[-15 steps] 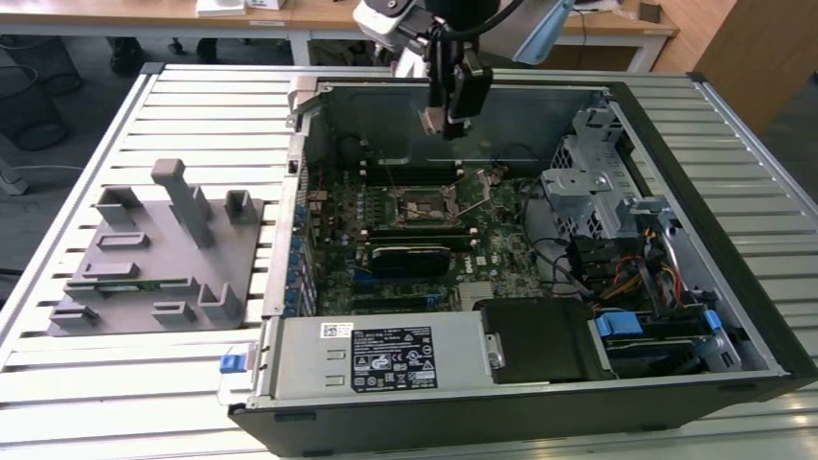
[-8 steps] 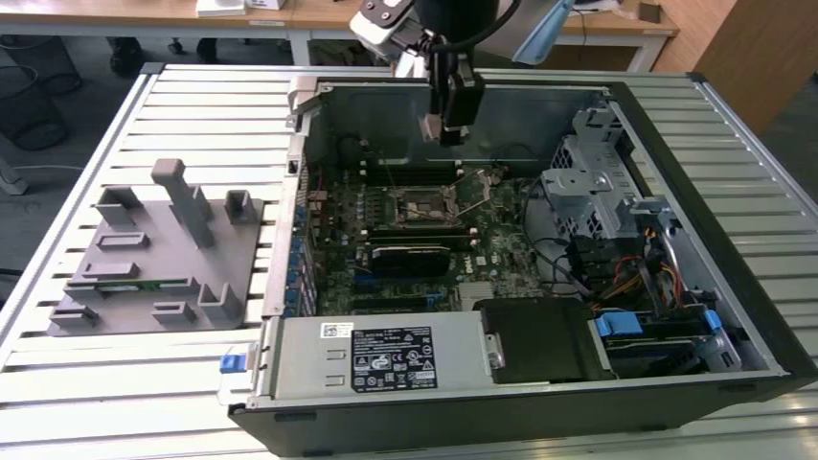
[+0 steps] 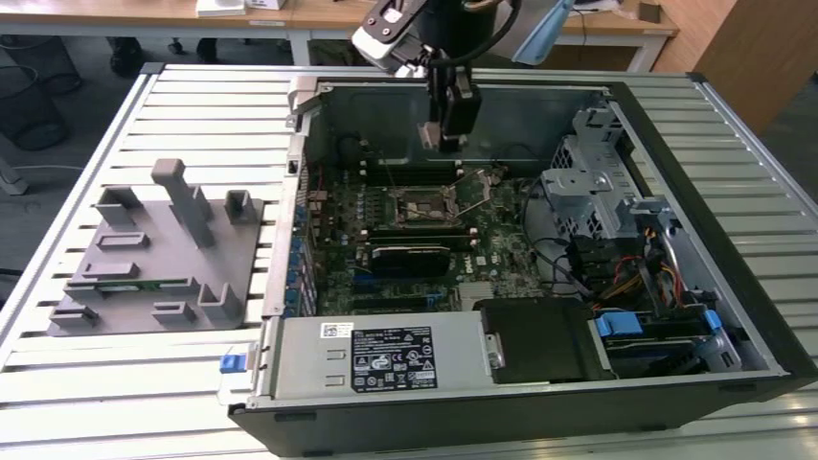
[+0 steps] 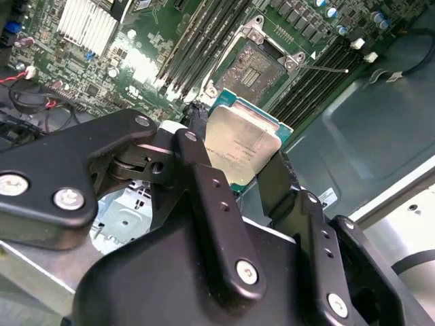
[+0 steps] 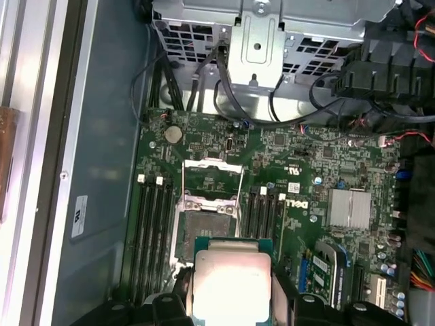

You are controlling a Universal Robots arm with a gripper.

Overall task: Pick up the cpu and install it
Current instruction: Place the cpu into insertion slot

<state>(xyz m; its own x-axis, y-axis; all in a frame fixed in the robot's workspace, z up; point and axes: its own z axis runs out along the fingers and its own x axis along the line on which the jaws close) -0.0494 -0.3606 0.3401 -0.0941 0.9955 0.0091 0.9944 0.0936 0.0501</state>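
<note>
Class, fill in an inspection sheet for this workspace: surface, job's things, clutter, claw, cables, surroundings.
Surface: slatted metal table, open computer case on it.
Job's things: cpu held above the motherboard; socket open and empty.
Clutter: grey fixture blocks on the table, exterior view's left of the case.
Claw: claw shut on the cpu, over the open case.
Cables: black cables by the metal cage; coloured wires toward the exterior view's right.
Surroundings: wooden desks behind the table.
</note>
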